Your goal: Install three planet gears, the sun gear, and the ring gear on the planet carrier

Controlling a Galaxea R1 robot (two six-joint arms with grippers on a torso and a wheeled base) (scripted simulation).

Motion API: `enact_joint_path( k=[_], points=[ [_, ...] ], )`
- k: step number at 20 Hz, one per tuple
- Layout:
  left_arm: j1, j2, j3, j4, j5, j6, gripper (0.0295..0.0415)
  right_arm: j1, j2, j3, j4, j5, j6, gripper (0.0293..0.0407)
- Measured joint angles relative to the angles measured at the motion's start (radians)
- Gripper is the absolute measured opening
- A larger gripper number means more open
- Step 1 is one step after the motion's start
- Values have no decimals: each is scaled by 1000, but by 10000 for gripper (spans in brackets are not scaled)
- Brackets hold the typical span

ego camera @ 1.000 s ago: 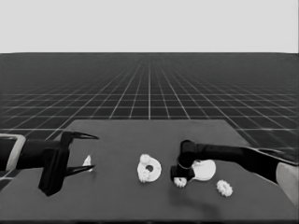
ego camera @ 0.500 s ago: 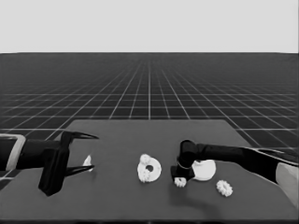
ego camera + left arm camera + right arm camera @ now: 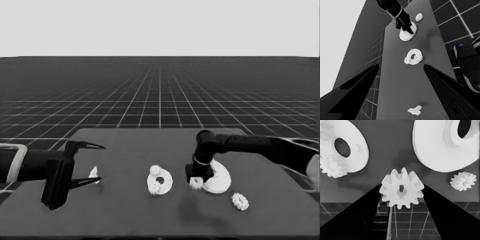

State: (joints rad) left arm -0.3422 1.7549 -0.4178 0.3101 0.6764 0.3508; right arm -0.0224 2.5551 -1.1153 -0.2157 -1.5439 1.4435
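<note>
Lifting off now: right gripper (image 3: 196,183) clamps a gear (image 3: 402,188), smaller round part (image 3: 160,181) beside it awaits; left gripper (image 3: 95,162) parked open.

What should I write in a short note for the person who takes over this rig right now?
Right gripper: shut on a gear, beside the larger round part.
Left gripper: parked open over the table's left end, by the thin white piece.
Smaller round part: mid-table, gears already at its rim; exact count unclear.
One loose gear lies near the right.
Left: remaining gears, then the larger part on top.
</note>
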Motion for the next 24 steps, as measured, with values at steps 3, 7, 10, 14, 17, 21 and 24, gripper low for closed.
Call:
enact_joint_path(
  k=[3, 7, 10, 14, 17, 21, 24],
  points=[
    [0, 0, 0, 0, 0, 0, 385, 16, 132, -151, 18, -2, -3, 313],
    [0, 0, 0, 0, 0, 0, 385, 30, 338, -412, 34, 9, -74, 312],
    [0, 0, 0, 0, 0, 0, 385, 31, 359, -447, 35, 11, -87, 312],
    [0, 0, 0, 0, 0, 0, 385, -72, 378, -510, -62, 43, -125, 312],
    [0, 0, 0, 0, 0, 0, 385, -114, 390, -548, -100, 62, -146, 312],
    [0, 0, 0, 0, 0, 0, 385, -123, 392, -557, -109, 67, -151, 312],
    [0, 0, 0, 0, 0, 0, 385, -124, 392, -558, -109, 68, -152, 372]
  ],
)
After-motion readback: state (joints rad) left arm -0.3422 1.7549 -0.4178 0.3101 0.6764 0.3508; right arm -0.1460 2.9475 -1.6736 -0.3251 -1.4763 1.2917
